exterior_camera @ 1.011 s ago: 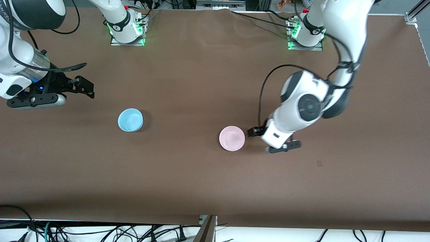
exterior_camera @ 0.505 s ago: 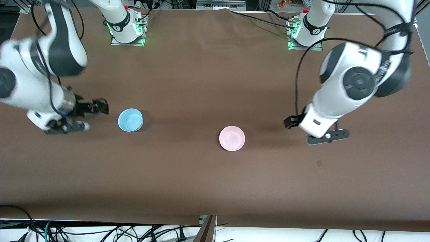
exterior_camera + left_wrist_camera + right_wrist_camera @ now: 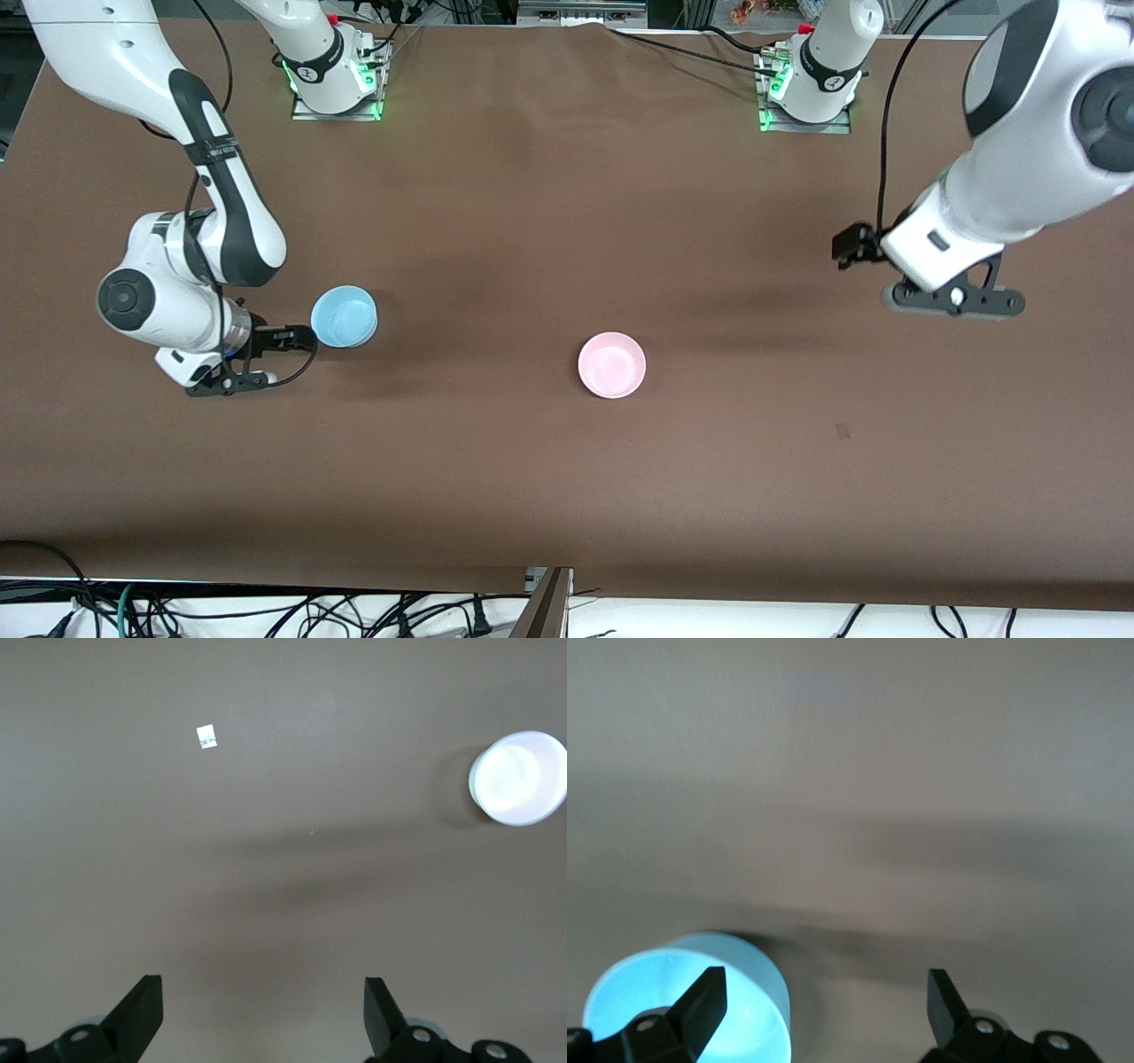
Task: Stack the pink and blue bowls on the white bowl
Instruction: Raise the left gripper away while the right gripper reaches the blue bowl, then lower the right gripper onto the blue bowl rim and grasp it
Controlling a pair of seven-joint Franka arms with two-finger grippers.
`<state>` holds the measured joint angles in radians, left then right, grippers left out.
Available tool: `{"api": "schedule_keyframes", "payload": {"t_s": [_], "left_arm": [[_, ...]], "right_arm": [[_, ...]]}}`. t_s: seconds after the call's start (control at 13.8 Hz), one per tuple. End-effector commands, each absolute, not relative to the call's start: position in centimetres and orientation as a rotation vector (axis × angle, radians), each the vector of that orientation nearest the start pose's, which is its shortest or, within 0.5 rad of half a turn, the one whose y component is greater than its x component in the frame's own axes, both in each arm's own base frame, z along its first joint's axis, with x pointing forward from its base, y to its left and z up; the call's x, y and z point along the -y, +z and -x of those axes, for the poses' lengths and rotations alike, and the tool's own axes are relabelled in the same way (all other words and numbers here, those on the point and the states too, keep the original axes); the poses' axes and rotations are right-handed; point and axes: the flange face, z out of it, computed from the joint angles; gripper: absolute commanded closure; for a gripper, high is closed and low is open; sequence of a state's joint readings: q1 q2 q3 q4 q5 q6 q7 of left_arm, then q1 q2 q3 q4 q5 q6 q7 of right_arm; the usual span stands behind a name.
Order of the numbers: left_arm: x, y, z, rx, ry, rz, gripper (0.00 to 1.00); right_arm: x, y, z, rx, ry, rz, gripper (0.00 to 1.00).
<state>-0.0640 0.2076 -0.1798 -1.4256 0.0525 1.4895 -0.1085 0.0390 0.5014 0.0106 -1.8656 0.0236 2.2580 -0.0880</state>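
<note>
We see only two obstacles on the brown table (image 3: 567, 177): the blue bowl (image 3: 344, 316) toward the right arm's end and the pink bowl (image 3: 611, 365) near the middle, well apart with bare cloth between them. The right gripper (image 3: 297, 338), jaws spread, sits just beside the blue bowl. The left gripper (image 3: 852, 246), open, hangs over bare cloth.

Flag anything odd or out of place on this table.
No white bowl shows anywhere, though the stack needs one. Only the blue bowl and pink bowl stand upright and apart on the table. Nothing spilled or damaged.
</note>
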Motion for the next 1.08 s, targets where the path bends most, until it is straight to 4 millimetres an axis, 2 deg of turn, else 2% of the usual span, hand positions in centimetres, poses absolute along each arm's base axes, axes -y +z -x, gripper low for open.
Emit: {"api": "schedule_keyframes", "payload": {"t_s": [0.0,0.07,0.14,0.22,0.43,0.51,0.65,0.79,1.01], "left_arm": [[10.6,57.8,-58.0,-0.368,0.209,3.063,0.0],[9.0,57.4,-57.9,-0.344,0.218,3.069,0.0],[7.7,58.0,-56.8,-0.346,0.206,3.072,0.0],[7.4,58.2,-56.1,-0.393,0.184,3.064,0.0],[6.8,58.6,-56.0,-0.395,0.126,3.054,0.0],[6.8,58.3,-55.5,-0.374,0.086,3.057,0.0],[6.9,59.5,-54.6,-0.377,0.009,3.056,0.0],[7.9,59.6,-54.2,-0.392,0.015,3.061,0.0],[7.1,58.2,-55.2,-0.387,0.07,3.117,0.0]], "right_arm": [[-3.3,26.7,-61.4,0.218,0.212,3.105,0.0],[-3.3,26.9,-61.2,0.217,0.219,3.103,0.0],[-3.4,26.7,-61.0,0.221,0.238,3.101,0.0],[-3.4,26.1,-60.5,0.221,0.255,3.099,0.0],[-3.3,24.7,-58.7,0.223,0.26,3.099,0.0],[-3.4,23.9,-57.4,0.225,0.227,3.103,0.0],[-3.4,22.5,-55.9,0.226,0.129,3.111,0.0],[-3.6,22.0,-56.1,0.221,0.107,3.111,0.0],[-4.6,21.0,-56.0,0.227,0.093,3.109,0.02]]}}
